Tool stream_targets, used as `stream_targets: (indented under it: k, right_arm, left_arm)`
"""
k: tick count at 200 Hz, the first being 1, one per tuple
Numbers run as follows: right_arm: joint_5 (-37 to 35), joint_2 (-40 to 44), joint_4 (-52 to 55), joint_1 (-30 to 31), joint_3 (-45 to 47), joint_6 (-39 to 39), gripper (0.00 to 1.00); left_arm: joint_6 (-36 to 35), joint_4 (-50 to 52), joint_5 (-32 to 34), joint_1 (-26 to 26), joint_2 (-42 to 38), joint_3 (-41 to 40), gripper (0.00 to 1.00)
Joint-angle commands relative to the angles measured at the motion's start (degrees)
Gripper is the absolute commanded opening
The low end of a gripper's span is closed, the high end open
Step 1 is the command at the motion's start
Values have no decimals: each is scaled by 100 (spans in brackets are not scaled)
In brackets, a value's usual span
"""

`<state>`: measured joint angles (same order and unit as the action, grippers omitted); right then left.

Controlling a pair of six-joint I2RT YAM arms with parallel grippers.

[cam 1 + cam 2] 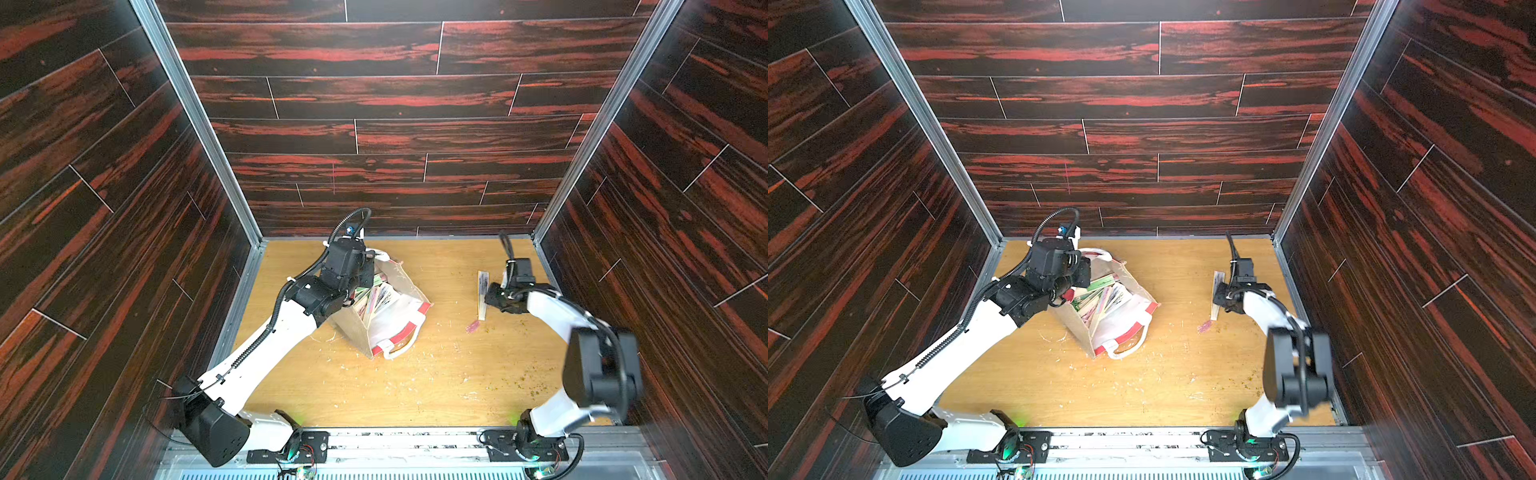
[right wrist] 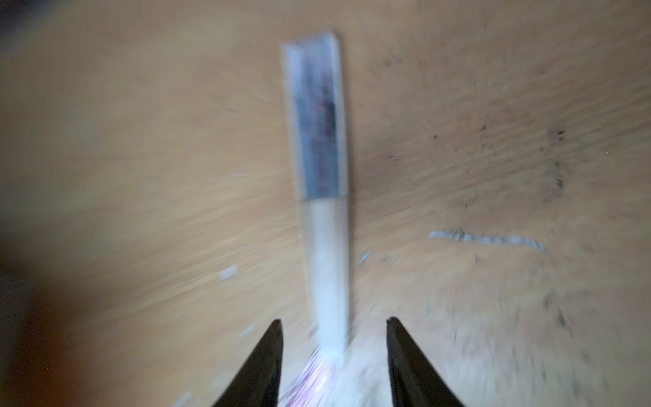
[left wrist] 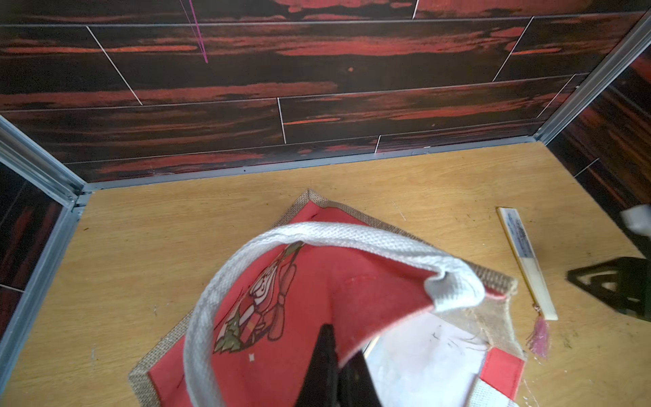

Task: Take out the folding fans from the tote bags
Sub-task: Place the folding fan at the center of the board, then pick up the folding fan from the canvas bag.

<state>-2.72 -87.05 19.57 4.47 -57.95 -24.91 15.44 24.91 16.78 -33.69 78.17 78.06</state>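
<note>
The tote bag (image 1: 405, 320) (image 1: 1129, 322) stands open on the table, tan burlap with red panels and white lining. Several closed folding fans (image 1: 376, 296) (image 1: 1100, 296) stick up inside it. My left gripper (image 3: 340, 343) is shut on the bag's red rim (image 3: 380, 317) at its left side. One fan (image 1: 482, 293) (image 1: 1216, 293) (image 3: 525, 260) (image 2: 322, 176) with a black-grey top and a pink tassel (image 1: 473, 327) lies flat on the table to the right. My right gripper (image 2: 334, 320) hangs open just over this fan's tassel end, with its fingers apart from the fan on either side.
A white rope handle (image 3: 317, 236) arches over the bag's mouth, and another (image 1: 401, 350) droops at its front. Pale shavings and dark specks litter the wooden table (image 1: 415, 395). Dark red panelled walls close in the back and both sides.
</note>
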Motion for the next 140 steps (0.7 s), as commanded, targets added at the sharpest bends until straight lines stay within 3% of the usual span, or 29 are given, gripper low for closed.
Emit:
stream_targets:
  k: [1, 46, 92, 112, 140]
  right_arm:
    - [531, 832, 24, 608, 314, -669, 46]
    - [-106, 1712, -121, 2754, 358, -1494, 44]
    - [-628, 1078, -533, 4574, -218, -1576, 40]
    - [-782, 645, -683, 5014, -437, -1524, 40]
    - [-489, 70, -911, 5121, -557, -1817, 38]
  left_arm:
    - [120, -283, -100, 23, -232, -71, 0]
    - [211, -377, -183, 17, -171, -116, 0]
    - [274, -492, -275, 12, -171, -170, 0]
    - [288, -485, -280, 12, -162, -157, 0]
    - [319, -519, -311, 12, -167, -166, 0]
